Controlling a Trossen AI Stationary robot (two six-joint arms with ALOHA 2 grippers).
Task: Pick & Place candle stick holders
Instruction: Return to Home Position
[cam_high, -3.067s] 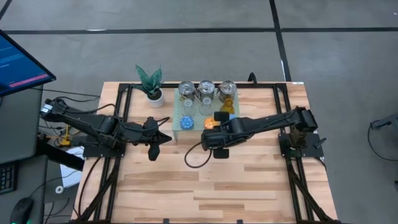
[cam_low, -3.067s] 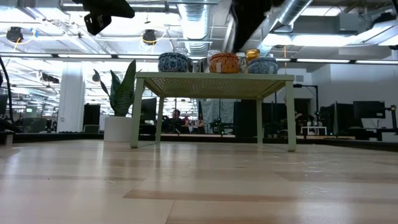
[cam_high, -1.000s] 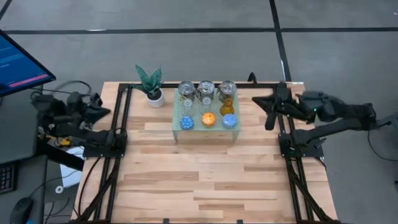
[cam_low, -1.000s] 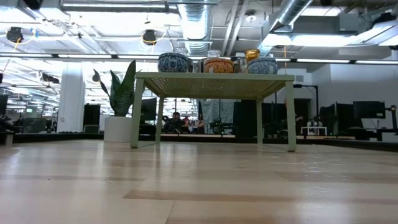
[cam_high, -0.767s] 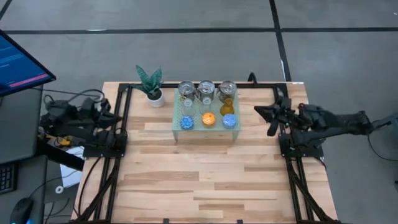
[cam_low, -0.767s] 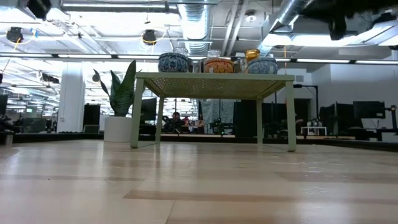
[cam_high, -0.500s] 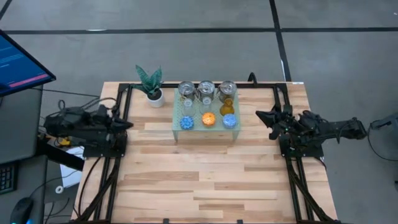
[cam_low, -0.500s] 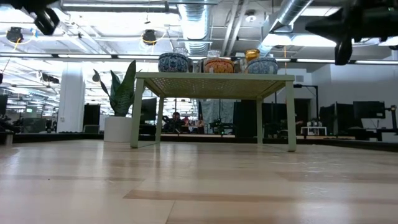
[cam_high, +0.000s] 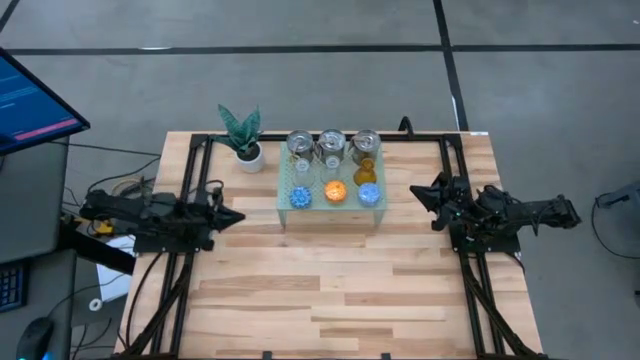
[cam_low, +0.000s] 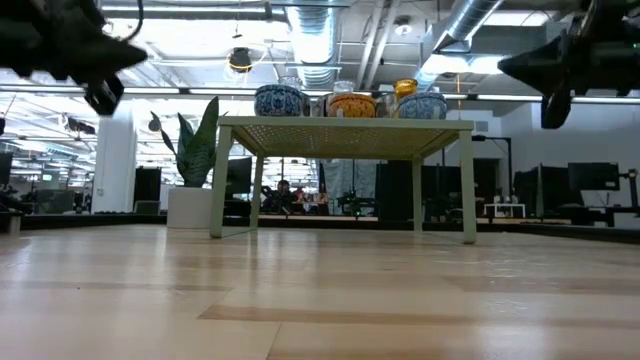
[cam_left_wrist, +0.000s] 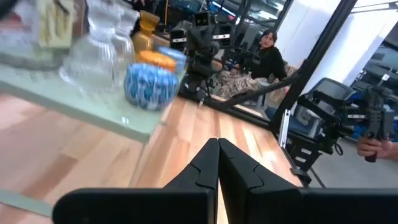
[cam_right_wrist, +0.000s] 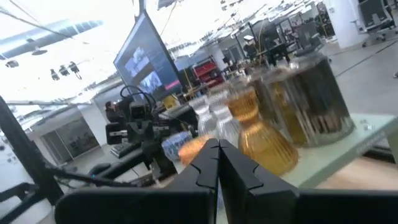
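- All nine candle stick holders (cam_high: 335, 168) stand on the pale green stand (cam_high: 318, 206) at the far middle of the desk (cam_high: 330, 290). None is on the bare wood, so I judge only parking the arms is left.
- My left gripper (cam_high: 232, 216) hangs above the desk's left edge, its fingers (cam_left_wrist: 202, 168) clenched on nothing. My right gripper (cam_high: 418, 188) hangs above the right edge, likewise clenched and empty. Both are well apart from the stand.
- To finish well I would keep the fingers closed, fold each arm back over its own base, and never sweep a wrist toward the stand. I reckon the stand is light and a nudge would rattle everything on it.
- The back row is three silver holders (cam_high: 331, 145): shiny metal cylinders, hard and slick.
- In the middle row, the two clear glass holders (cam_high: 302, 167) look ribbed. The amber holder (cam_right_wrist: 258, 146) is fluted glass, bulbous below a slim neck. I think these would tip easiest.
- In the front row are two blue holders (cam_left_wrist: 149, 86) and the orange holder (cam_low: 352, 103), squat rounded bowls with a patterned skin.
- The stand has a perforated top on thin straight legs, and the desk is smooth pale wood planks. A leafy plant (cam_high: 240, 128) in a white pot stands near the stand's back left corner.
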